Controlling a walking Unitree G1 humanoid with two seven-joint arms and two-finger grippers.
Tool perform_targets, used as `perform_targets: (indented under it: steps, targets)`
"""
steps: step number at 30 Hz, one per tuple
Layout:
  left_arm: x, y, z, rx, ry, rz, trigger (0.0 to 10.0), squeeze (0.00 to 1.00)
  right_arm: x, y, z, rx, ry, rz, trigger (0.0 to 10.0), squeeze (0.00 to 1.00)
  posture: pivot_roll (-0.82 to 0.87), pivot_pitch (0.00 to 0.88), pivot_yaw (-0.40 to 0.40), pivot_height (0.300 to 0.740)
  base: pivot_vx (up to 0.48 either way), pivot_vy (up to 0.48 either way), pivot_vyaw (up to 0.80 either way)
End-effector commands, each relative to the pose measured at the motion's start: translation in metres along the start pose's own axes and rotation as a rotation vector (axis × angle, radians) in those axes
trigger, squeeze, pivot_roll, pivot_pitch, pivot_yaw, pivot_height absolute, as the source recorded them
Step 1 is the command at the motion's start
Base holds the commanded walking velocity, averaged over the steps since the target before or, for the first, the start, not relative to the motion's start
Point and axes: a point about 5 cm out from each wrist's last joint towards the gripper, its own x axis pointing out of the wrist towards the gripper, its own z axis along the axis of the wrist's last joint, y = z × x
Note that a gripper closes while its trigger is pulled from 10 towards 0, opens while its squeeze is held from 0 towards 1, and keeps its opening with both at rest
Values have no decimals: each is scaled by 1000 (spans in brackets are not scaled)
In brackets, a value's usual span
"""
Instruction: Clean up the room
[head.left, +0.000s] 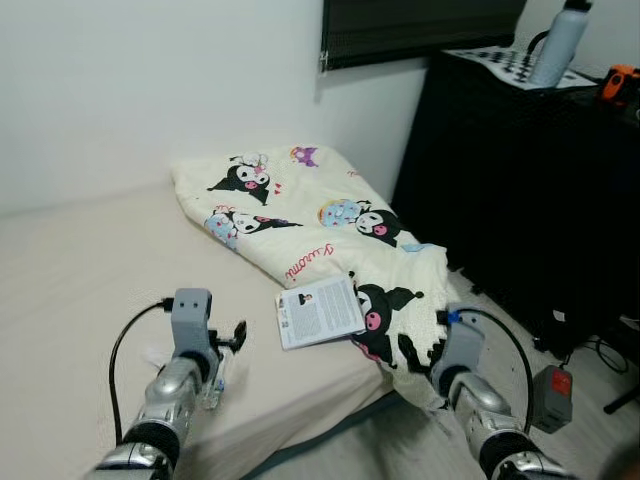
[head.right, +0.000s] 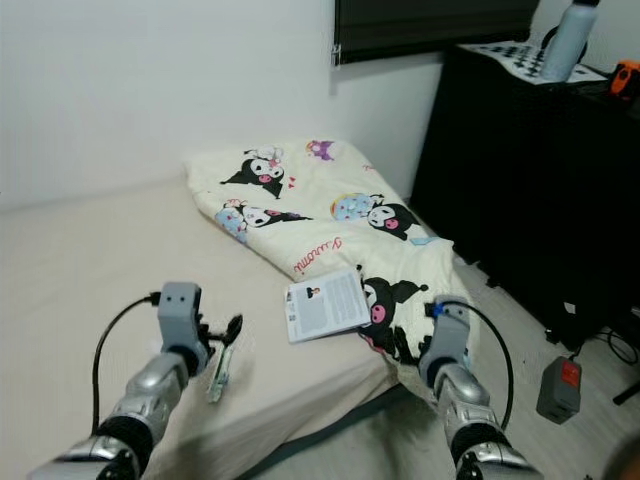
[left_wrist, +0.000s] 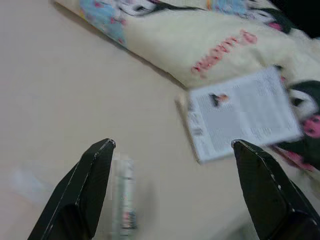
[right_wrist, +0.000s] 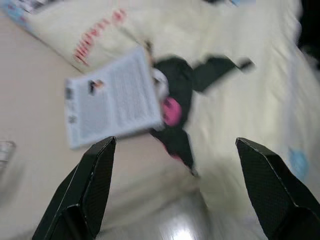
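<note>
A cream blanket (head.left: 300, 215) with cartoon prints lies bunched along the bed's right side and hangs over its edge. A white printed booklet (head.left: 320, 310) rests partly on the blanket and partly on the beige sheet (head.left: 80, 270). A small clear tube (head.left: 214, 385) lies on the sheet near the front edge. My left gripper (left_wrist: 173, 145) is open well above the sheet, with the tube (left_wrist: 125, 200) beside its left finger and the booklet (left_wrist: 240, 120) ahead. My right gripper (right_wrist: 175, 142) is open over the bed's edge, pointing at the booklet (right_wrist: 110, 102) and the blanket.
A tall black cabinet (head.left: 520, 180) stands right of the bed, with a grey bottle (head.left: 558, 45) and an orange object (head.left: 620, 80) on top. A grey power adapter (head.left: 553, 395) and cables lie on the floor. White wall behind, dark blind (head.left: 420, 25) above.
</note>
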Motion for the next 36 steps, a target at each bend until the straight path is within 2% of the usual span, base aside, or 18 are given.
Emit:
perform_targets:
  steps: [1,7,14,18,23,32,36]
  targets:
    - [-1,5,1,26,-1,29,10000,0,2,4,3,-9,-11,10,10000,0,-63,0,-22,740,0,0,0]
    - [-4,7,-5,23,15,64,10000,0,4,6,11,-4,-38,27,10000,0,-63,0,-27,740,0,0,0]
    - [-8,3,-12,3,15,18,10000,0,6,4,17,9,-57,33,10000,0,-59,0,-31,740,0,0,0]
    - [-9,3,-15,-1,23,12,10000,0,6,5,19,15,-65,40,10000,0,-57,0,-31,740,364,0,0]
    - [-10,1,-17,-7,26,12,10000,0,7,7,18,35,-63,49,10000,0,-56,0,-30,740,356,0,-740]
    - [-10,-2,-19,4,33,19,10000,0,7,10,19,14,-60,70,10000,0,-56,0,-30,740,64,0,-72]
    - [-9,-1,-19,-18,36,53,10000,0,8,12,20,-3,-46,87,10000,0,-60,0,-31,740,0,0,0]
